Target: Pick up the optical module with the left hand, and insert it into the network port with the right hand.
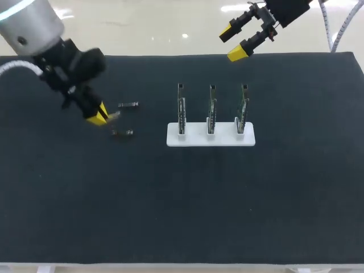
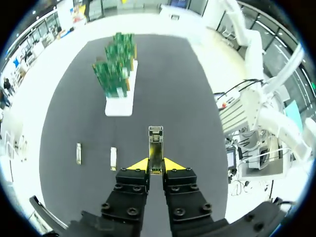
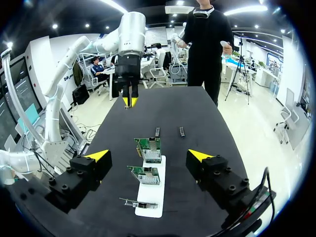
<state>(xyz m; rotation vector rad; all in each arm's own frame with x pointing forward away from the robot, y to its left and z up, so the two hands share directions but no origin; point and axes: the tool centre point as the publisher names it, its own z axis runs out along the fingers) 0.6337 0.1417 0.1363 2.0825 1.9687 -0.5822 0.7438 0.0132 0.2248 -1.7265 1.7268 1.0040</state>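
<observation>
The left claw (image 2: 156, 167) is clenched on the optical module (image 2: 156, 143). The module is gripped between the two yellow tips and sticks out ahead of them. It is held well above the left part of the bench (image 1: 170, 216). It does not touch the bench.

Two more are seen lying flat close to the claw: the far spare module (image 1: 128, 104) and the near spare module (image 1: 123, 132). The bench is covered by a dark, flat mat.

Near the middle a white stand (image 1: 196, 138) is set, well apart from the left claw. Three green boards (image 1: 211, 108) are held upright in it, side by side.

The right claw (image 1: 233, 43) is spread wide with nothing in it. It is held up over the far edge of the bench, behind the boards.
</observation>
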